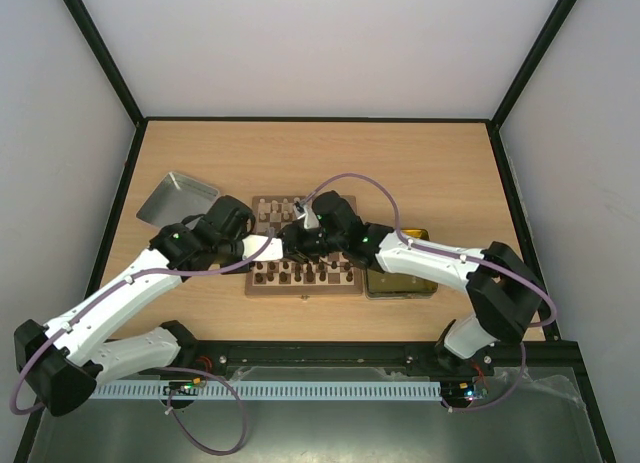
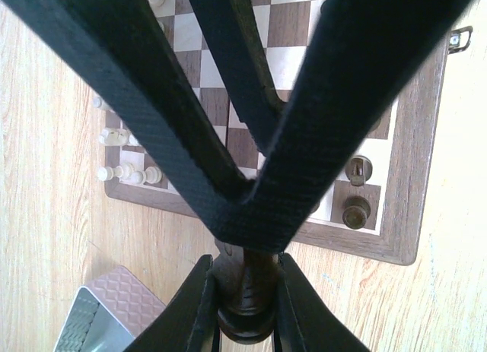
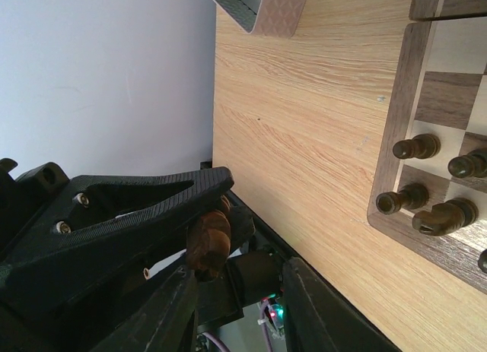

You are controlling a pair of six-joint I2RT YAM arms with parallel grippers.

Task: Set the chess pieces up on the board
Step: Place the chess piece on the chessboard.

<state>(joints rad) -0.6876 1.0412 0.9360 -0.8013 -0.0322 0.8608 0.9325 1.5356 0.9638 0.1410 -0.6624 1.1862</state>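
**A dark piece [image 2: 245, 295] being gripped by the left claw [image 2: 243, 270] above the board [image 2: 411, 177]**

The dark piece is being clamped between the left claw's fingers [image 2: 190, 314] and is being held clear of the worktop [image 2: 53, 139]. The right claw [image 3: 240, 280] is being held open around the same piece. The piece is being seen close to one of its fingers, with a gap to the other, so no grip by that claw is being shown. In the top view both claws are being seen meeting over the board's middle. On the board's near rows dark pieces [image 1: 300, 273] are being carried, and on its far rows pale pieces [image 1: 275, 213]. A silver lid [image 1: 175, 198] is being seen lying on the worktop to the left of the board. A tin [image 1: 398, 286] is being seen just beside the board's right edge, partly hidden under the right arm.
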